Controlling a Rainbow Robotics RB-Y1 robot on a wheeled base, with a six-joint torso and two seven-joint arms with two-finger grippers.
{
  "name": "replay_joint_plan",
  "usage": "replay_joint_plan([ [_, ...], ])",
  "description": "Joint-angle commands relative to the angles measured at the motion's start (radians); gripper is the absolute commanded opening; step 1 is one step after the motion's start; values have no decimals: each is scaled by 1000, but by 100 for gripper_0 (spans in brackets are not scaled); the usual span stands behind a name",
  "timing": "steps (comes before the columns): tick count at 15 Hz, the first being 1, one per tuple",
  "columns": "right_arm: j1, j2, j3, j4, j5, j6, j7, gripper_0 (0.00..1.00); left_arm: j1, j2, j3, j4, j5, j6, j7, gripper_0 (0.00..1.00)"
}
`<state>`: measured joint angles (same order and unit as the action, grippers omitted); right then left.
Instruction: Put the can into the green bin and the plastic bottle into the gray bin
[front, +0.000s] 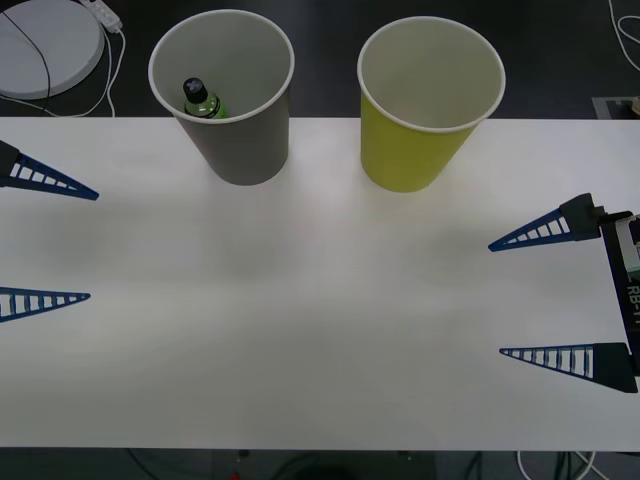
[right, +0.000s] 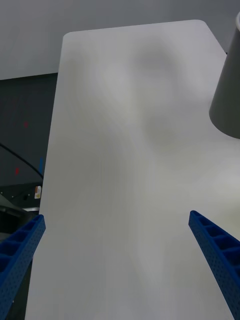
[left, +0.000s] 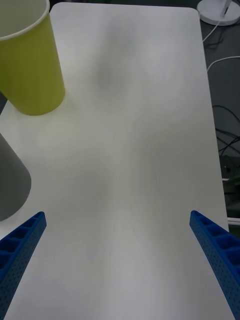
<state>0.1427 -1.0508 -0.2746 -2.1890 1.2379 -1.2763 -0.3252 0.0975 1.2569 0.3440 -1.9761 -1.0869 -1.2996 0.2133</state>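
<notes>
Nearest the front camera is the bare white table (front: 320, 330), with my two grippers drawn back to its sides and nothing lying between them. My left gripper (front: 92, 243) hovers at the left edge, its blue ribbed fingers spread wide and holding nothing; my right gripper (front: 495, 298) sits at the right edge, spread just as wide and just as empty. Beyond them, at the far edge, the two cups stand upright and apart: the gray bin (front: 228, 95) on my left side, the green bin (front: 425, 105) on my right. The plastic bottle (front: 200, 99) already sits down inside the gray bin, black cap up and leaning against the wall, so I judge that half of the job done. The green bin looks empty from above, white all the way down, and I can see no can on the table or in either wrist view. What the next move turns on, then, is where that can lies; since the green bin stands nearer my right gripper, I would expect that arm to do the dropping once a can is found.
</notes>
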Motion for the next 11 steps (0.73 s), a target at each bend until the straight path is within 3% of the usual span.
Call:
replay_joint_plan([
  [1, 0, 0, 0, 0, 0, 0, 0, 100, 31, -1, 20, -9, 4, -1, -15, 100],
  [11, 0, 0, 0, 0, 0, 0, 0, 100, 65, -1, 36, -18, 18, -1, -26, 100],
])
